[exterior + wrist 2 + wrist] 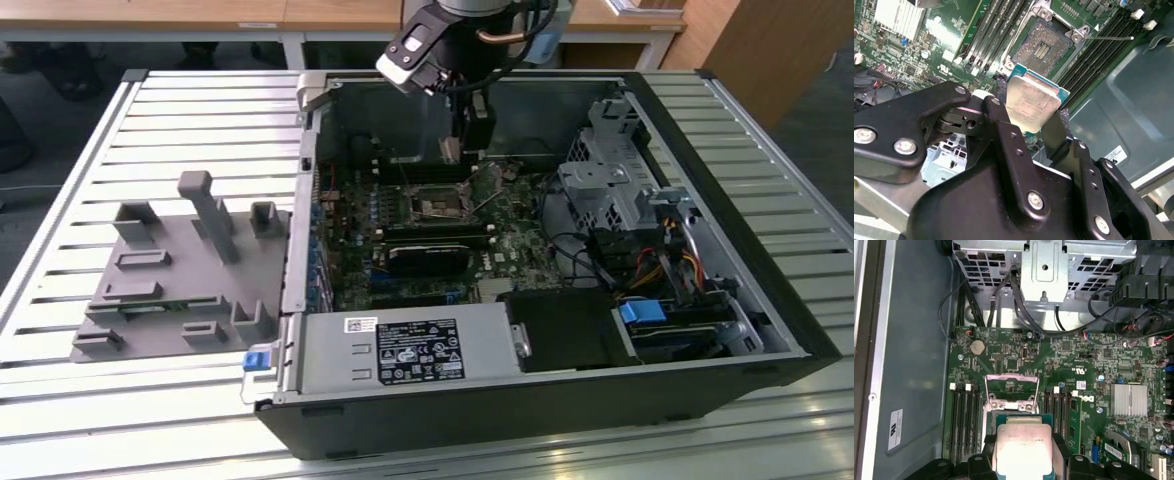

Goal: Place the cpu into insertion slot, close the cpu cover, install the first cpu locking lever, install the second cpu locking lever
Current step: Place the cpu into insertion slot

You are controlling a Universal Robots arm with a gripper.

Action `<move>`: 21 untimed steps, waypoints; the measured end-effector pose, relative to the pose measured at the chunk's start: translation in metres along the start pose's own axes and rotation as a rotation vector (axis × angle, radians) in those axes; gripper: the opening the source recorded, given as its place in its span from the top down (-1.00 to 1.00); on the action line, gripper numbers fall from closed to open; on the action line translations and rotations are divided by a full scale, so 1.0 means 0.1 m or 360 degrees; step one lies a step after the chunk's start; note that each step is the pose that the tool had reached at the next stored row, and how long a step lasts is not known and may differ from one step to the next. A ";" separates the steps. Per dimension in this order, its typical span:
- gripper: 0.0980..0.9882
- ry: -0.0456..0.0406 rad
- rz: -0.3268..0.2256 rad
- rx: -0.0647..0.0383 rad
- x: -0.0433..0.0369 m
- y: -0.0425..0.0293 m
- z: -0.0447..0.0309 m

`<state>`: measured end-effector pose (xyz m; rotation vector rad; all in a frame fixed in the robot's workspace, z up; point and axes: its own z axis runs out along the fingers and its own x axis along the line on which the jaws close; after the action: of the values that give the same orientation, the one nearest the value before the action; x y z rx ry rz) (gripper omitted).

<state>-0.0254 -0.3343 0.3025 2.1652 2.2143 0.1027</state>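
End effector (1029, 120) pinches cpu (1034, 100) btwn fingers, above insertion slot (1044, 47). Slot bare w/ cpu cover (1010, 403) open.

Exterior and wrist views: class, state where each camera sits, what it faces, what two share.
Exterior view: off the arm, above, facing down into the open black computer case; black gripper shows.
First wrist view: on the wrist, facing the green motherboard past the gripper.
Second wrist view: on the wrist, facing the square black insertion slot past the gripper.
Both share the gripped silver-tan square cpu.
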 end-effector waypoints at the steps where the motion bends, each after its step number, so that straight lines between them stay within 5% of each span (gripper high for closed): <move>1: 0.03 0.0000 0.0000 0.0000 0.000 -0.001 0.016; 21: 0.03 -0.0010 0.0020 0.0000 0.044 -0.121 0.349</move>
<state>-0.0348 -0.3296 0.2669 2.1770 2.1977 0.0964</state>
